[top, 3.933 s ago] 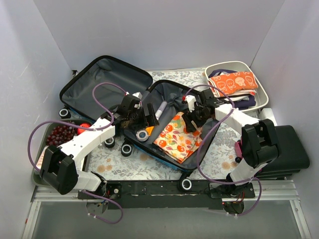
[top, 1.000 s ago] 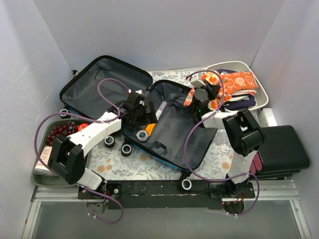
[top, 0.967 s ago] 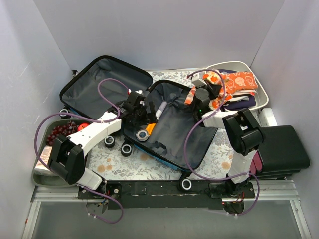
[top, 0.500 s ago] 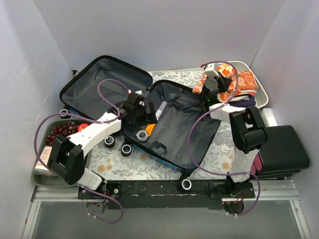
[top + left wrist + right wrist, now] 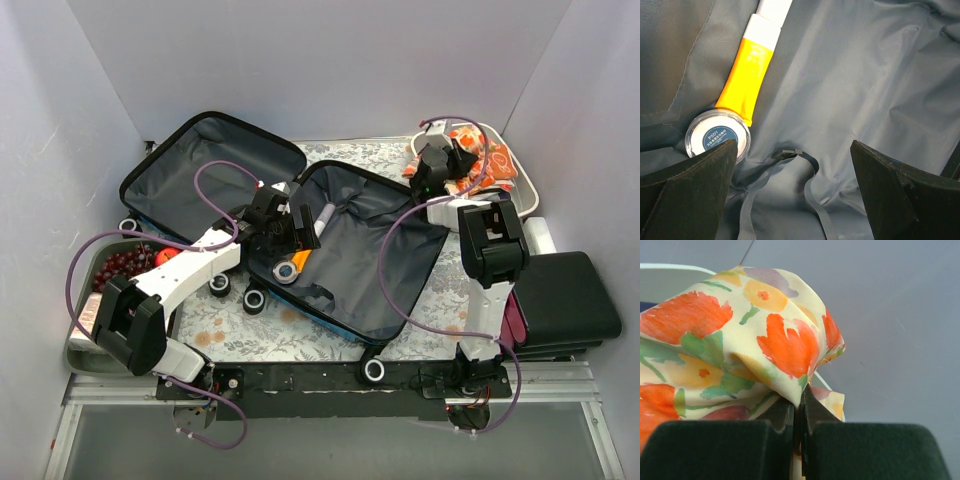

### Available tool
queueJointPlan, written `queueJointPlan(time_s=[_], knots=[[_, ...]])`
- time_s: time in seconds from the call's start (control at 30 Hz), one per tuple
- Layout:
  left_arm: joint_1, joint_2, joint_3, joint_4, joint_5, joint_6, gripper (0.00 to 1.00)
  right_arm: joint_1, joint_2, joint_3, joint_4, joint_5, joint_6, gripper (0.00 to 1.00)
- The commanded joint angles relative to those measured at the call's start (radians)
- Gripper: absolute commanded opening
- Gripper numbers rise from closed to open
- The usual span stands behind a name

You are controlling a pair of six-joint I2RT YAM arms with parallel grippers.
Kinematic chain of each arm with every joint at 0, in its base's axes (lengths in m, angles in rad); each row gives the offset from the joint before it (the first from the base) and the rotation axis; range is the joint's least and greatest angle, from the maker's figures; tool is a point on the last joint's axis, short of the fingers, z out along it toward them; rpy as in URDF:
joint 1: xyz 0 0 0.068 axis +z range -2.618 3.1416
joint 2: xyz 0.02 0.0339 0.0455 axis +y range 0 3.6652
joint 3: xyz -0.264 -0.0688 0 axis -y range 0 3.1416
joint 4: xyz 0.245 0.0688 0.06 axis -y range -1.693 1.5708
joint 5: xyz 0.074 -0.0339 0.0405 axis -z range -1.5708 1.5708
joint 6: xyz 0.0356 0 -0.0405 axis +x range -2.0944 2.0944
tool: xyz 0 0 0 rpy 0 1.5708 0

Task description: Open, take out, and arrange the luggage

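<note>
The luggage (image 5: 215,165) lies open in two halves, its dark grey lining (image 5: 855,75) showing. My left gripper (image 5: 287,232) hovers open over the right half (image 5: 370,260), and nothing is between its fingers (image 5: 690,190). Just ahead of it lie an orange tube (image 5: 747,75), a round tin (image 5: 716,137) and a loose grey strap (image 5: 805,165). At the back right my right gripper (image 5: 443,160) is shut on a floral cloth (image 5: 740,350) with orange flowers. It holds that cloth (image 5: 466,136) above the white tub (image 5: 524,195).
An orange patterned pouch (image 5: 498,165) and dark fabric lie in the tub. A grey tray (image 5: 85,355) with red fruit (image 5: 120,265) sits at the left. A flat black case (image 5: 570,300) lies at the right. A white tube (image 5: 325,216) lies inside the luggage.
My right gripper has lifted the floral cloth out of the luggage and carried it back and right, over the white tub. My left gripper has barely moved.
</note>
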Motion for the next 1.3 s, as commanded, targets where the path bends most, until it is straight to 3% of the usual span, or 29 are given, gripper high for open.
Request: queueJointPlan(time_s=[0.0, 0.2, 0.4, 0.43, 0.57, 0.6, 0.97, 1.27], knots=[[0.004, -0.053, -0.016, 0.008, 0.02, 0.001, 0.98, -0.065, 0.041, 0.146, 0.078, 0.002, -0.022, 0.01], [0.002, -0.057, 0.0, 0.013, 0.003, -0.001, 0.98, -0.11, 0.088, 0.203, 0.004, -0.021, -0.001, 0.01], [0.004, -0.063, 0.004, 0.013, 0.017, 0.001, 0.98, -0.131, 0.105, 0.243, -0.183, -0.086, 0.154, 0.02], [0.004, -0.064, 0.003, 0.013, 0.007, 0.001, 0.98, -0.133, 0.102, 0.242, -0.183, -0.083, 0.162, 0.07], [0.004, -0.064, 0.007, 0.011, 0.01, 0.002, 0.98, -0.131, 0.104, 0.249, -0.174, -0.059, 0.163, 0.63], [0.004, -0.064, 0.007, 0.01, 0.01, 0.004, 0.98, -0.131, 0.105, 0.249, -0.168, -0.041, 0.162, 0.66], [0.002, -0.064, -0.005, 0.022, 0.04, 0.001, 0.98, -0.041, 0.039, 0.211, -0.223, 0.007, 0.26, 0.86], [0.002, -0.09, -0.014, 0.022, 0.033, 0.004, 0.98, 0.019, 0.007, 0.249, -0.453, -0.001, 0.466, 0.9]])
